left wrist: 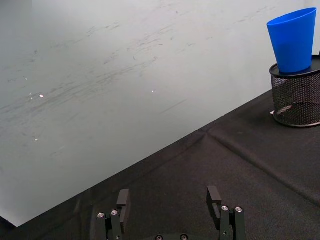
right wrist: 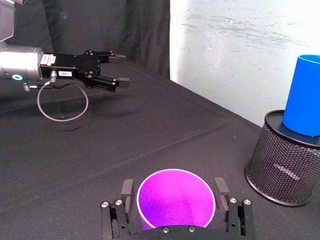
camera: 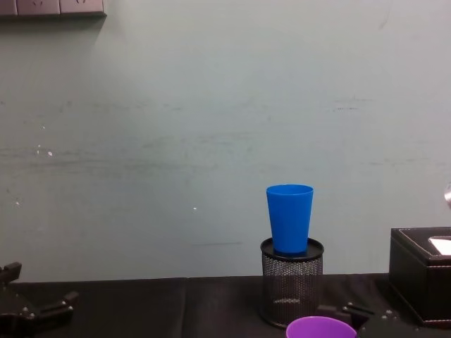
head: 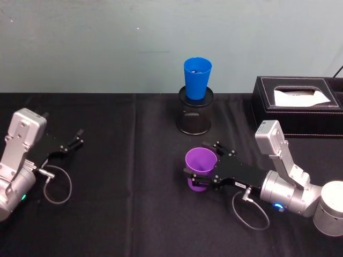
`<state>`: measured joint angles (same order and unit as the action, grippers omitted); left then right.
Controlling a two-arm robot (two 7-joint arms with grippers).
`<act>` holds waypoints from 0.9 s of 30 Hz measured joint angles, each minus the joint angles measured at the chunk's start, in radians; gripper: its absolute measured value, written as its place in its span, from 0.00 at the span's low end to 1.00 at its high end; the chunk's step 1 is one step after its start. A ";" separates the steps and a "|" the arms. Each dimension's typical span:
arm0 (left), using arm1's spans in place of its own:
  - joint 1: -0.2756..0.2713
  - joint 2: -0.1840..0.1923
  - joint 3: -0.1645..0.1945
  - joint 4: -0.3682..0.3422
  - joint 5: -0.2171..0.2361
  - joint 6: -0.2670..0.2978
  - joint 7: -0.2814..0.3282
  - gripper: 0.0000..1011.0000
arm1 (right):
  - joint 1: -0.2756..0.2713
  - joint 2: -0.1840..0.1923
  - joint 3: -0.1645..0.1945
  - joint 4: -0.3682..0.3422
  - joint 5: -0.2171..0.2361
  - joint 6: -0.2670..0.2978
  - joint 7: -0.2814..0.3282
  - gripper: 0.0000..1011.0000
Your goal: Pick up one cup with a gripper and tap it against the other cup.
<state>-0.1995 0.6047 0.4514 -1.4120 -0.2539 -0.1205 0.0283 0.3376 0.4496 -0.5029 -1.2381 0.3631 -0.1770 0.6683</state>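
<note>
- the purple cup [head: 200, 167] stands upright on the black table [head: 123, 214], in front of the mesh pen holder [head: 195, 115] and a little to its right, apart from it.
- the right claw [head: 199, 170] has a finger on each side of the purple cup just under the rim; i cannot tell whether the fingers press the wall or sit just off it.
- the blue cup [head: 196, 78] sits upright in the top of the mesh pen holder, rim up, so it lies beyond and higher than the purple cup.
- judgement: the tap calls for a lift first, then a push away from the robot toward the mesh pen holder.
- the left claw [head: 75, 139] rests released, far left of the mesh pen holder, the right arm being much nearer.
</note>
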 joint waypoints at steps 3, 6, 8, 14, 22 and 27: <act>0.000 0.000 0.000 0.000 0.000 0.000 0.000 0.99 | 0.000 0.000 0.000 0.000 0.000 0.000 0.000 0.99; 0.000 0.000 0.000 0.000 0.000 0.000 0.000 0.99 | 0.001 0.000 0.000 -0.001 0.000 0.001 0.000 0.99; 0.000 0.000 0.000 0.000 0.000 0.000 0.000 0.99 | 0.001 0.000 0.000 -0.001 0.000 0.001 0.000 0.99; 0.000 0.000 0.000 0.000 0.000 0.000 0.000 0.99 | 0.001 0.000 0.000 -0.001 0.000 0.001 0.000 0.99; 0.000 0.000 0.000 0.000 0.000 0.000 0.000 0.99 | -0.017 0.001 0.035 -0.045 0.042 -0.008 -0.002 0.99; 0.000 0.000 0.000 0.000 0.000 0.000 0.000 0.99 | -0.037 -0.005 0.075 -0.088 0.076 -0.009 -0.040 0.99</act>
<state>-0.1995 0.6047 0.4514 -1.4120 -0.2539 -0.1205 0.0283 0.3006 0.4447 -0.4278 -1.3259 0.4389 -0.1859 0.6288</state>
